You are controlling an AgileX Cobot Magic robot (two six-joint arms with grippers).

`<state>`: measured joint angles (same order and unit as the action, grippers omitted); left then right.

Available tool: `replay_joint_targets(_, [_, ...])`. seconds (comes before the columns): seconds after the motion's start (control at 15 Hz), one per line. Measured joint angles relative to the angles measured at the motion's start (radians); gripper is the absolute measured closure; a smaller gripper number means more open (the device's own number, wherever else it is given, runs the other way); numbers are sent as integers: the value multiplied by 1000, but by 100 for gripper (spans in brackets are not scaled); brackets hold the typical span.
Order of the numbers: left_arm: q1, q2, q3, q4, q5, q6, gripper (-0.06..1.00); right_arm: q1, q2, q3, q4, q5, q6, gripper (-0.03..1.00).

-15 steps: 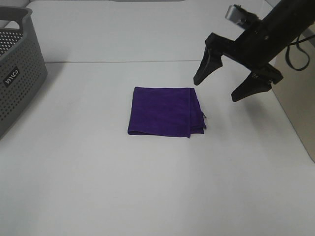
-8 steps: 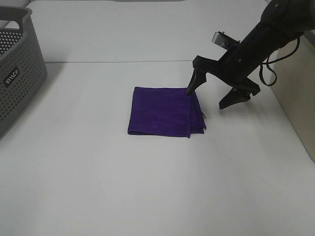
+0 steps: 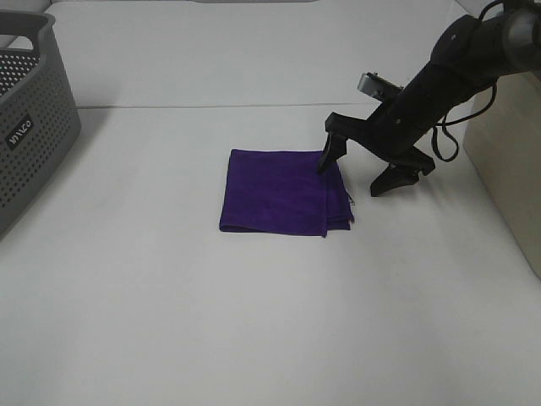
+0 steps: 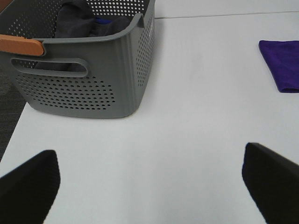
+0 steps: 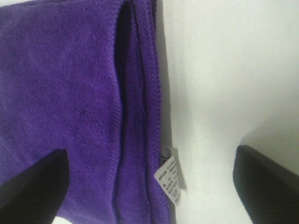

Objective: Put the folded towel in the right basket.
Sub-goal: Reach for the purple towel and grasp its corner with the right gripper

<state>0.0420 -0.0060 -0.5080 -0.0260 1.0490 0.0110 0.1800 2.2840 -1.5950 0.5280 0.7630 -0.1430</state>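
Observation:
The folded purple towel (image 3: 283, 190) lies flat on the white table (image 3: 254, 321), near the middle. My right gripper (image 3: 353, 176) is open and low over the towel's right edge, one finger (image 3: 328, 159) on the towel side and the other (image 3: 385, 183) over bare table. In the right wrist view the towel (image 5: 70, 102) with its white tag (image 5: 170, 176) lies between the open fingers of that gripper (image 5: 149, 186). My left gripper (image 4: 149, 186) is open and empty, and the towel (image 4: 282, 63) shows far from it. A beige container (image 3: 507, 169) stands at the right edge.
A grey perforated basket (image 3: 25, 127) stands at the far left; the left wrist view shows it (image 4: 93, 79) holding dark cloth. A table seam (image 3: 203, 106) runs across the back.
My right gripper has moved down and left, from above the table to the towel's right edge. It stays open. The towel has not moved.

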Motion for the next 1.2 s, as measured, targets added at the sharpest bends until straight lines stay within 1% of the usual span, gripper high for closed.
replay_joint_targets(0.27, [0, 0, 0, 0, 0, 0, -5, 0, 0, 0, 0, -35, 0, 5])
replay_joint_targets(0.6, [0, 0, 0, 0, 0, 0, -5, 2, 0, 0, 3, -18, 8, 6])
replay_joint_targets(0.8, [0, 0, 0, 0, 0, 0, -5, 34, 1, 0, -5, -19, 17, 7])
replay_joint_targets(0.93, [0, 0, 0, 0, 0, 0, -5, 49, 13, -4, -6, -26, 50, 8])
replay_joint_targets(1.2, [0, 0, 0, 0, 0, 0, -5, 64, 47, -26, 41, -16, 82, 10])
